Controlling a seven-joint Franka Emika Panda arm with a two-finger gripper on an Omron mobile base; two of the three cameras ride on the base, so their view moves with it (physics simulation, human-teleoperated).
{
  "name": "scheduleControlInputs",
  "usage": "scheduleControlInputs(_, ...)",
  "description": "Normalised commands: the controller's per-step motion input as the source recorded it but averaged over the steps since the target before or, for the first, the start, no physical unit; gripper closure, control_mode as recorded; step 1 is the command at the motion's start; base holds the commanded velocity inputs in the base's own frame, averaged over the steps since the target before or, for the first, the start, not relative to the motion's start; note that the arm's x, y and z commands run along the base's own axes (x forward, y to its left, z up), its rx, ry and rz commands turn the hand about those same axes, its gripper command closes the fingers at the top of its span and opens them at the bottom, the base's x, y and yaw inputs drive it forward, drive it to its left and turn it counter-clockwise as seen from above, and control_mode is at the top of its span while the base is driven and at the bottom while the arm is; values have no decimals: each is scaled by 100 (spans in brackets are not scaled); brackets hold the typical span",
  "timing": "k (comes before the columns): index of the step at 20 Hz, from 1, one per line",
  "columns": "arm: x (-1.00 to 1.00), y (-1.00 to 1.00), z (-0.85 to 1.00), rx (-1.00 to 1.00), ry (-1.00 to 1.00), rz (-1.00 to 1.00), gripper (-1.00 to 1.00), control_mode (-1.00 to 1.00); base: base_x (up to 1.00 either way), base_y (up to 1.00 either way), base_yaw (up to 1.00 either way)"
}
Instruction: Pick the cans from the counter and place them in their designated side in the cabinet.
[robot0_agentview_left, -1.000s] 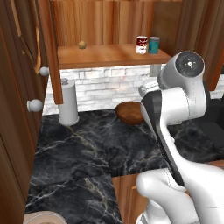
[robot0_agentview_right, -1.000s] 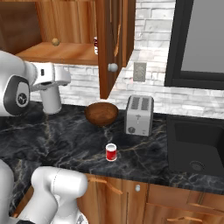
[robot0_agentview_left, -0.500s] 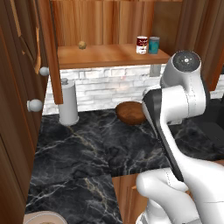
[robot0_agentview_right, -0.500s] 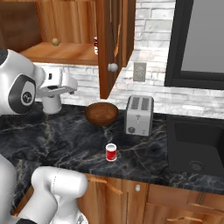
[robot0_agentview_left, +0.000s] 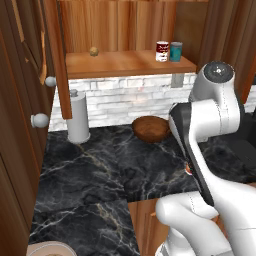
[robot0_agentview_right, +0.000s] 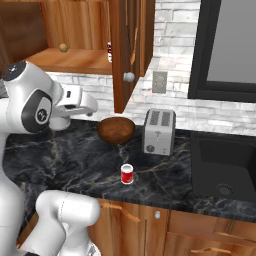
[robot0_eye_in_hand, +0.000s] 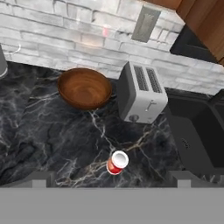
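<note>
Gleaming blk marble counter (robot0_agentview_right: 90, 165), brick wall (robot0_agentview_right: 175, 70)

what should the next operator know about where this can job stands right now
Gripper: jaws open, holding nothing, up above the counter.
One red-and-white can already stands on the cabinet shelf at its right end, beside a teal can.
The other red can stands upright on the counter in front of the toaster, near the front edge, with the wooden bowl behind it to the left.
Done: one can shelved.
Left: pick up the counter can and shelve it.
</note>
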Motion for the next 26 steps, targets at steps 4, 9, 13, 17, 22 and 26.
scheduleControlInputs(4, 0, -16, -16, 6, 6, -2, -100, -100, 0, 0, 0)
scheduleControlInputs(9, 0, -15, -18, 2, 4, -3, -100, -100, 0, 0, 0)
scheduleControlInputs(13, 0, -11, -28, 1, 3, -2, -100, -100, 0, 0, 0)
scheduleControlInputs(17, -5, 0, -30, 1, 3, 0, -100, -100, 0, 0, 0)
scheduleControlInputs(22, -3, -1, -19, 0, 2, 0, -100, -100, 0, 0, 0)
scheduleControlInputs(26, 0, -8, -13, 0, 3, 0, -100, -100, 0, 0, 0)
